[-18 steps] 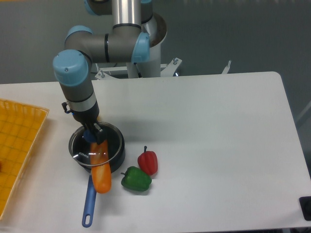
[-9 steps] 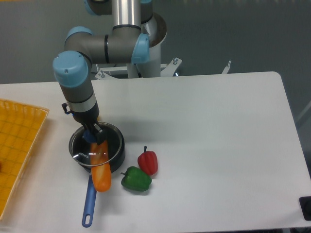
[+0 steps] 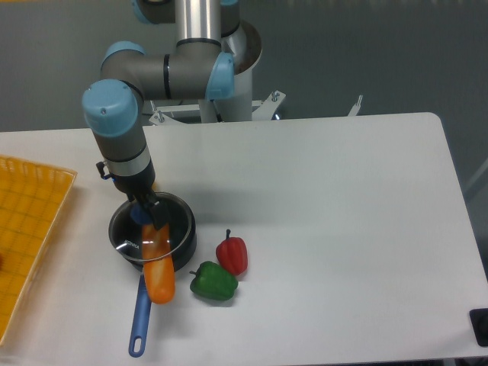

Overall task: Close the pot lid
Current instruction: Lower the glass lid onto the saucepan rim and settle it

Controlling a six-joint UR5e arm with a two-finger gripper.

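Nearest the camera, the pot's (image 3: 169,242) long blue handle runs down toward the front edge of the white table (image 3: 328,229). An orange vegetable, carrot-like, (image 3: 158,267) lies slanted over the start of that handle, its upper end reaching under the lid (image 3: 131,238). Just to the right, a green pepper (image 3: 213,281) sits on the table, touching or nearly touching a red pepper (image 3: 232,254) a little behind it.

The black pot stands left of the peppers. The glass lid lies on top of it, its thin metal rim roughly following the pot's rim, with a bright glare streak across the glass. Whether it sits fully flat cannot be told.

The gripper (image 3: 146,214) is down at the lid's centre, where a bit of the blue knob shows beside the dark fingers. The jaws look closed around the knob, though the fingers hide most of the contact.

At the far left, a yellow-orange tray (image 3: 30,221) lies on the table, cut off by the frame. Behind everything, the arm rises to its base at the table's back edge.
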